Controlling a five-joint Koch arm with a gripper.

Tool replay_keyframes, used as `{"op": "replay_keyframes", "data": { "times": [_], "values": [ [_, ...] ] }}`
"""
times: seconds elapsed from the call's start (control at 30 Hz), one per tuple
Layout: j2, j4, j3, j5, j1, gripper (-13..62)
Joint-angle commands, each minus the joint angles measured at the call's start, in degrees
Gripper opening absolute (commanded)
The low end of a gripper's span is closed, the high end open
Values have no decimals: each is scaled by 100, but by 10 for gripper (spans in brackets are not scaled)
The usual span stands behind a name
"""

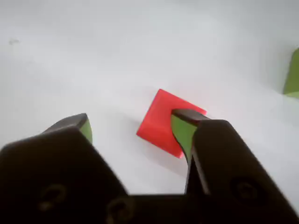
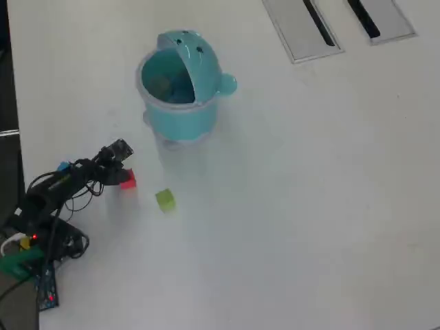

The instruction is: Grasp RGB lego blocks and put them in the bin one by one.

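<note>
In the wrist view my gripper (image 1: 134, 120) is open, with green pads on black fingers. The red block (image 1: 161, 123) lies on the white table just ahead, between the jaws and close to the right fingertip (image 1: 183, 128), which covers its right corner. The yellow-green block (image 1: 292, 74) shows at the right edge. In the overhead view the gripper (image 2: 118, 167) sits at the left, over the red block (image 2: 128, 182); the yellow-green block (image 2: 165, 199) lies to its right. The teal bin (image 2: 180, 113) stands further up, lid tipped back. A small blue patch (image 2: 64, 166) shows beside the arm; I cannot tell whether it is the light blue block.
Two flat grey slotted panels (image 2: 302, 27) lie at the top right of the overhead view. The arm's base and cables (image 2: 34, 240) fill the lower left corner. The table's left edge runs close to the arm.
</note>
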Motion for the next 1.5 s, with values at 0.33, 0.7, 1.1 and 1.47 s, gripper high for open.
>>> {"op": "replay_keyframes", "data": {
  "times": [0.33, 0.7, 1.1, 1.47],
  "values": [
    [299, 105, 18, -9, 422, 304],
    [633, 817, -659, -18, 545, 303],
    [492, 765, -299, -167, 1362, 303],
    [141, 580, -202, -97, 1327, 303]
  ]
}}
